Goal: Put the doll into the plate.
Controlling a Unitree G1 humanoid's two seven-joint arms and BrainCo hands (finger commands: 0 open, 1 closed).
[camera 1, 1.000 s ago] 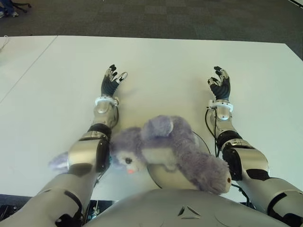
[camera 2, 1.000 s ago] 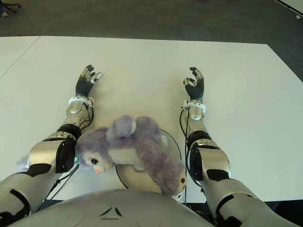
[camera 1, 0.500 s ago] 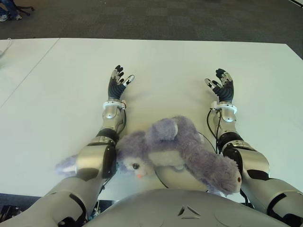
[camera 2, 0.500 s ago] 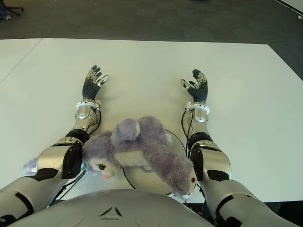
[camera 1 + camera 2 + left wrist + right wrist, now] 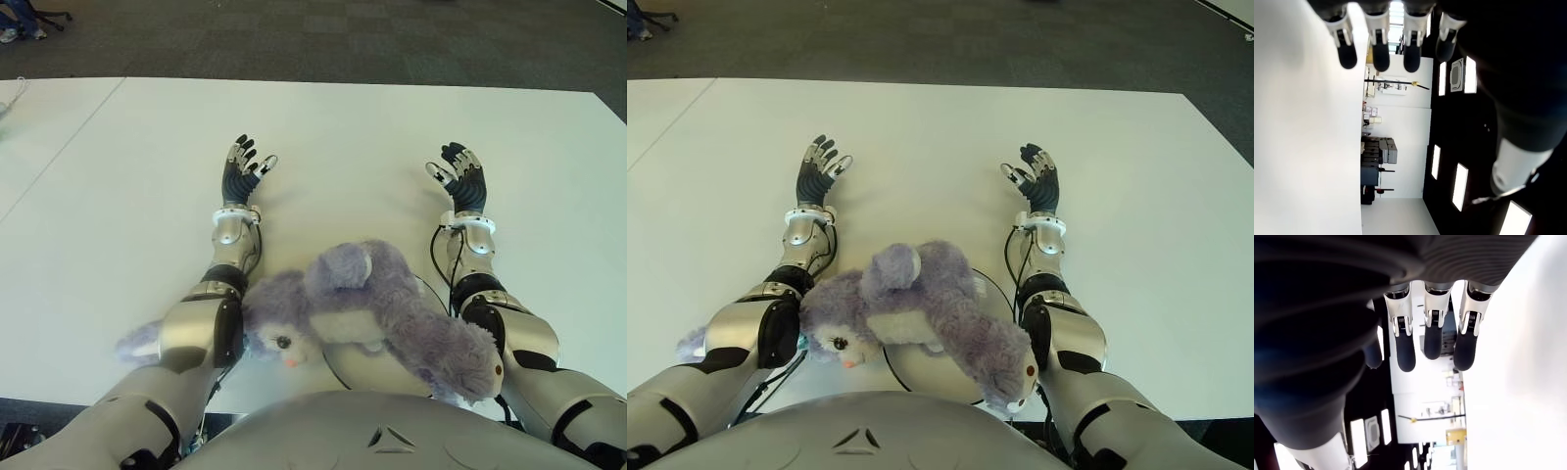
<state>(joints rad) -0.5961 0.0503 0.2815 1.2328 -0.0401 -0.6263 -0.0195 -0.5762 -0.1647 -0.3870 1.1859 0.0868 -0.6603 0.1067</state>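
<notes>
Doll [image 5: 377, 308] now sprawls across the plate [image 5: 362, 367] close in front of our torso, its body over the dish, its head hanging off toward our left arm and one limb trailing off the rim toward our right. Against the views from a second ago, it has barely shifted, while both arms remain stretched forward over the white tabletop [image 5: 343, 137]. Our left robot hand [image 5: 241, 166] shows well beyond the doll on the left, fingers spread and empty; our right robot hand [image 5: 460, 176] mirrors it on the right, equally released, and both wrist views confirm nothing is held. We judge the placement essentially done: the hands have let go and drawn clear, though the doll overhangs the plate.
</notes>
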